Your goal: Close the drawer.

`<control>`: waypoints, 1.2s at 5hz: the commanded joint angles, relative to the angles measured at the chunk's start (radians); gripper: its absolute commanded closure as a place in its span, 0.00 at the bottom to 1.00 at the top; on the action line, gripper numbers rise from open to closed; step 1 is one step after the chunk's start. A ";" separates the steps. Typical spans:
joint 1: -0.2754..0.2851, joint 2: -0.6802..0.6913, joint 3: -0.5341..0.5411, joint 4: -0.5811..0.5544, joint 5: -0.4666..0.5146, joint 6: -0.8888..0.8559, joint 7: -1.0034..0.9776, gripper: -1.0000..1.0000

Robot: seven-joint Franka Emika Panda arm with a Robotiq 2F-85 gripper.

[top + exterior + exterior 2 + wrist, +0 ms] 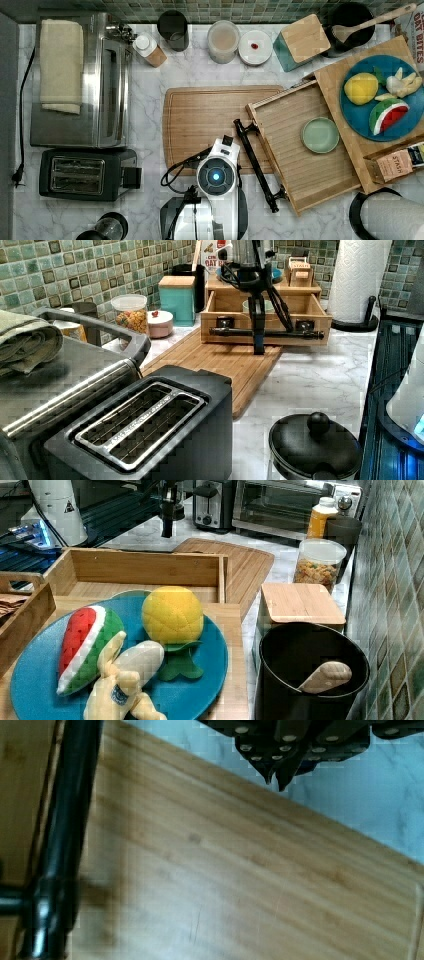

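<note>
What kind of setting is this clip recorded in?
Most likely a kitchen counter, possibly a mock-up: a marble-look worktop against a green tiled backsplash, carrying a toaster, a toaster oven and a bamboo cutting board.

Bare cutting board (pixel 200 120) lies open before the drawer's handle (pixel 256 165).

In the top view, the drawer (pixel 300 150) (holding 1 bowl (pixel 320 135)) lies right of the cutting board (pixel 205 125).
</note>
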 commanded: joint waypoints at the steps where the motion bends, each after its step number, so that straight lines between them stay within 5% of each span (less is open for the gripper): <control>1: -0.019 -0.062 -0.026 -0.028 -0.079 0.092 -0.089 1.00; 5: -0.044 0.052 -0.159 -0.024 -0.024 0.174 -0.215 1.00; 6: -0.004 0.058 -0.244 -0.020 -0.016 0.181 -0.255 1.00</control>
